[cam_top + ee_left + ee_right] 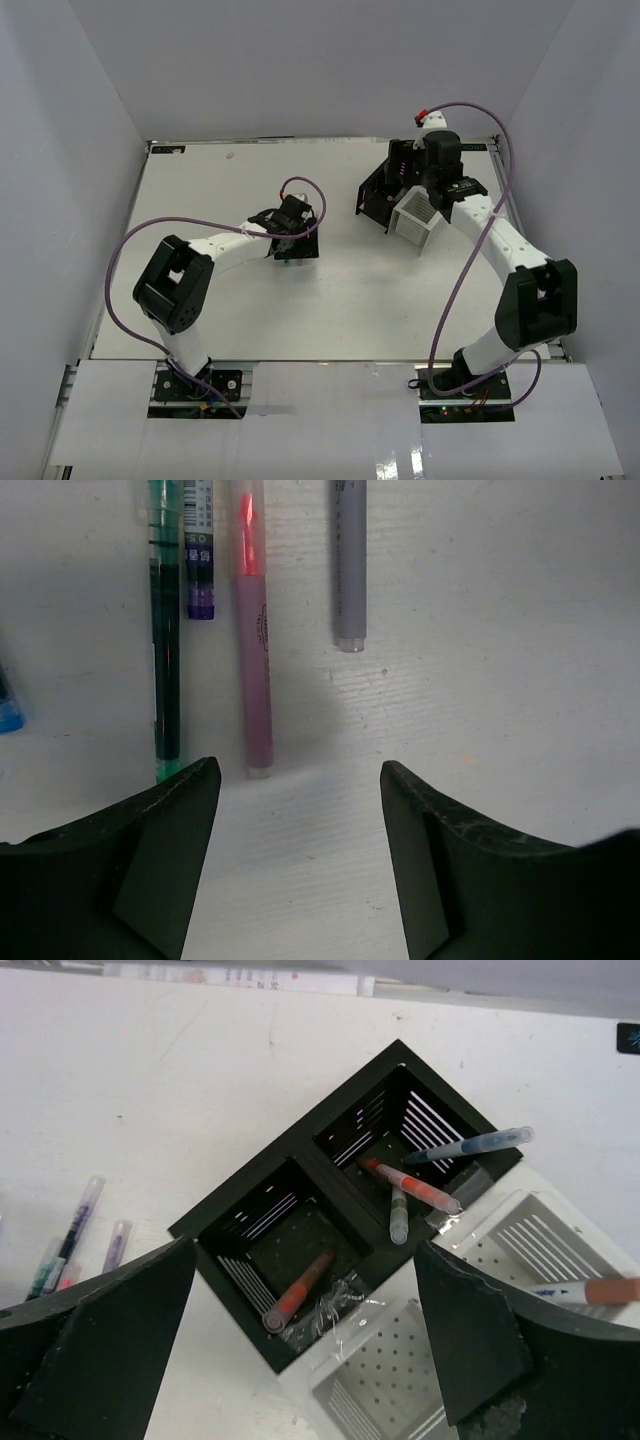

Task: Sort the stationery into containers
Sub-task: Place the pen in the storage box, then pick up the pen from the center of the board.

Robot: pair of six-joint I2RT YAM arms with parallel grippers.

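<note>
Left fingers (150,860): spread apart, nothing between them, just bare table in the gap. The left gripper (297,780) hangs low over the middle of the table.
Right fingers (100,1350): wide apart as well and gripping nothing. The right gripper (305,1260) sits directly above the black box.
Loose pens: four lie side by side just beyond the left fingertips. We've got a green pen (165,680), a blue-labelled pen (198,560) and a pink pen (255,660) with a bright red upper part. A grey pen (349,570) lies a little apart to their right. No finger touches any of them.
Stray pens (75,1230): just those same loose ones, on the table left of the black box, well apart from it.
Black box (290,1145): two compartments, standing toward the table's far right corner.
Nearer compartment: one orange-red pen (298,1300), leaning against the wall.
Farther compartment: a red-and-white pen (410,1185) lies over a pale pen (398,1215). A blue pen (470,1147) is propped on the rim, its end poking out past it.
White box (560,1240): right up against the black one, on the side nearer the right arm. An orange marker (590,1290) is in it, partly hidden behind the right finger.
Blue object (8,705): cut off at the left edge of the left wrist view, can't tell what it is.
Table (230,310): white top, carrying everything.
</note>
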